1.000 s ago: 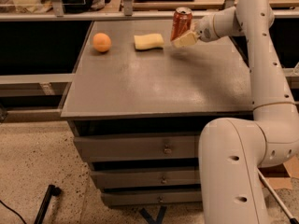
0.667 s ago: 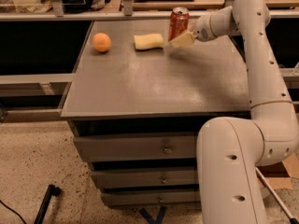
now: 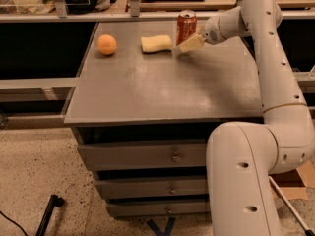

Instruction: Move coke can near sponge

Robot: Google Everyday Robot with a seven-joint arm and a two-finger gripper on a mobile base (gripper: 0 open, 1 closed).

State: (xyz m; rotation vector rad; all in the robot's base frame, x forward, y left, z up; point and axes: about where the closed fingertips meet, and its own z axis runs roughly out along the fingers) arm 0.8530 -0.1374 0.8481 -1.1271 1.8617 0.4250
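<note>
The coke can is glossy red metal with a silver rim. The gripper, matt cream plastic, clasps the can's lower right side. Left of the can lies a soft matt sponge. Beneath the can is a dull grey table top.

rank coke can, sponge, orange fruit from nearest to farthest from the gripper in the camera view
From the gripper, near the table's back edge:
1. coke can, in its grasp
2. sponge, just to the left
3. orange fruit, far left

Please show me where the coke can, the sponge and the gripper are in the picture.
coke can [image 3: 186, 26]: camera view, its red side.
sponge [image 3: 156, 44]: camera view, middle of its top face.
gripper [image 3: 187, 44]: camera view, between its fingertips, at the coke can's base, right of the sponge.
</note>
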